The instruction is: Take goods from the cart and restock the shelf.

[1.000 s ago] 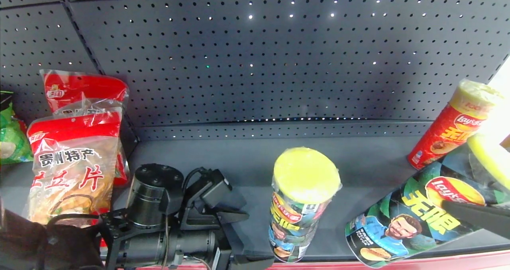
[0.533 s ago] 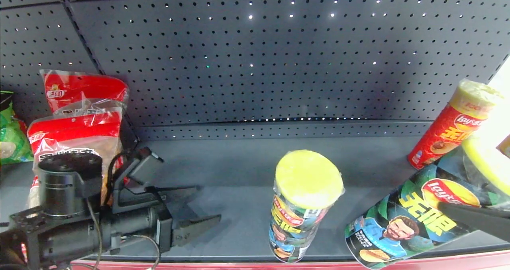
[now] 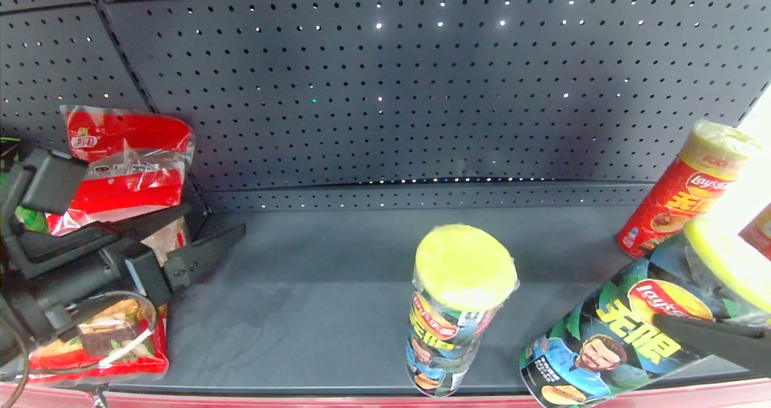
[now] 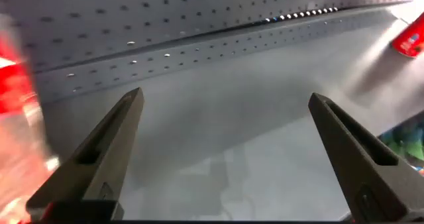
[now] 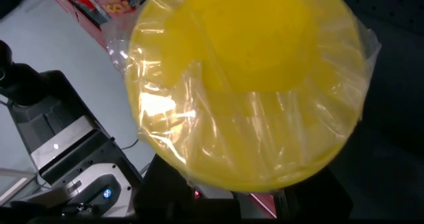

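Left gripper (image 3: 214, 222) hangs over the left end of the shelf (image 3: 337, 287), jaws wide apart and empty, just beside the red snack bags (image 3: 129, 149). Midway along, an upright chip can (image 3: 459, 311) with a yellow lid stands near the front edge. Farther right, the right gripper (image 3: 692, 329) is clamped on a tilted chip can (image 3: 602, 335) at the shelf's front edge. Behind it, a red can (image 3: 683, 194) stands near the back wall.

Cropped by the head view's right edge: tilted can (image 3: 608, 335), lid partly out of frame. Half hidden behind the left gripper (image 3: 217, 218): 2 red snack bags (image 3: 129, 149), a red blur in the left wrist view. Clipped by that view's edge: red can (image 4: 409, 40).
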Robot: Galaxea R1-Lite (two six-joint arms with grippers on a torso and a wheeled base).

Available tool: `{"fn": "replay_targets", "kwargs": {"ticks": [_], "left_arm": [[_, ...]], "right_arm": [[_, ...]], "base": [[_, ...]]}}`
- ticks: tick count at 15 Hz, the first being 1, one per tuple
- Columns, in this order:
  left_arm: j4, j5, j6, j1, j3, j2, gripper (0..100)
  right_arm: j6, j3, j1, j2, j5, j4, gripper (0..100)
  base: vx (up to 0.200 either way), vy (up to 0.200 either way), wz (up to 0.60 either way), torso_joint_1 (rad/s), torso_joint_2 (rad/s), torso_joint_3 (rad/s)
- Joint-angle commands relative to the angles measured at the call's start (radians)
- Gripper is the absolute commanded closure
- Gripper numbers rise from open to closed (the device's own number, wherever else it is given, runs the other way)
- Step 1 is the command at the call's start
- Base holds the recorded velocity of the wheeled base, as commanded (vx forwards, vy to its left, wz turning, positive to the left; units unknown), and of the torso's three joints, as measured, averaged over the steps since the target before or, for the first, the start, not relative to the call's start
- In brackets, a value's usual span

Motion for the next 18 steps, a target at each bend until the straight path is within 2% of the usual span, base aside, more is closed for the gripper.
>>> {"fn": "replay_targets", "kwargs": {"ticks": [1,4,6,7,8,9,10,11,12,13,14,15,16,17,18], "left_arm": [[0.062,0.045,0.0,0.083,0.005,-0.203,0],[0.121,0.081,0.0,0.138,-0.021,-0.366,0],[0.195,0.085,-0.002,0.332,-0.018,-0.51,0],[0.206,0.083,0.0,0.405,-0.001,-0.571,0],[0.206,0.083,0.0,0.424,0.015,-0.591,0],[0.206,0.078,0.002,0.477,0.101,-0.68,0],[0.207,0.074,0.026,0.504,0.128,-0.737,0],[0.213,0.063,0.069,0.513,0.173,-0.794,0],[0.22,0.039,0.081,0.52,0.219,-0.827,0],[0.232,-0.021,0.086,0.519,0.28,-0.883,0],[0.255,-0.112,0.146,0.508,0.366,-0.946,0],[0.348,-0.164,0.176,0.476,0.39,-1.016,0],[0.468,-0.165,0.179,0.395,0.383,-1.079,0],[0.487,-0.165,0.179,0.346,0.384,-1.104,0],[0.506,-0.139,0.173,0.333,0.384,-1.111,0]], "right_arm": [[-0.001,0.013,0.022,0.0,-0.002,0.002,100],[-0.001,0.036,0.039,-0.007,-0.014,0.0,100],[-0.001,0.037,0.046,-0.009,-0.014,0.002,100],[-0.001,0.037,0.059,-0.009,-0.014,0.002,100],[-0.001,0.037,0.062,-0.009,-0.014,0.002,100],[-0.001,0.037,0.068,-0.009,-0.016,0.002,100],[-0.001,0.037,0.069,-0.007,-0.016,0.002,100],[-0.002,0.036,0.071,-0.006,-0.016,0.002,100],[-0.002,0.034,0.076,-0.004,-0.014,0.0,100],[-0.002,0.026,0.082,-0.003,-0.014,0.0,100],[-0.002,0.013,0.082,0.0,-0.014,0.0,100],[-0.001,0.003,0.082,0.003,-0.014,0.0,100],[-0.001,0.0,0.082,0.003,-0.014,0.0,100],[-0.001,0.0,0.082,0.003,-0.014,0.0,100],[-0.001,0.003,0.082,0.006,-0.016,0.0,100]], "base": [[0.0,0.0,0.0,0.0,0.0,0.0],[0.0,0.0,0.0,0.0,0.0,0.0],[0.0,0.0,0.0,0.0,0.0,0.0],[0.0,0.0,0.0,0.0,0.0,0.0],[0.0,0.0,0.0,0.0,0.0,0.0],[0.0,0.0,0.0,0.0,0.0,0.0],[0.0,0.0,0.0,0.0,0.0,0.0],[0.0,0.0,0.0,0.0,0.0,0.0],[0.0,0.0,0.0,0.0,0.0,0.0],[0.0,0.0,0.0,0.0,0.0,0.0],[0.0,0.0,0.0,0.0,0.0,0.0],[0.0,0.0,0.0,0.0,0.0,0.0],[0.0,0.0,0.0,0.0,0.0,0.0],[0.0,0.0,0.0,0.0,0.0,0.0],[0.0,0.0,0.0,0.0,0.0,0.0]]}}
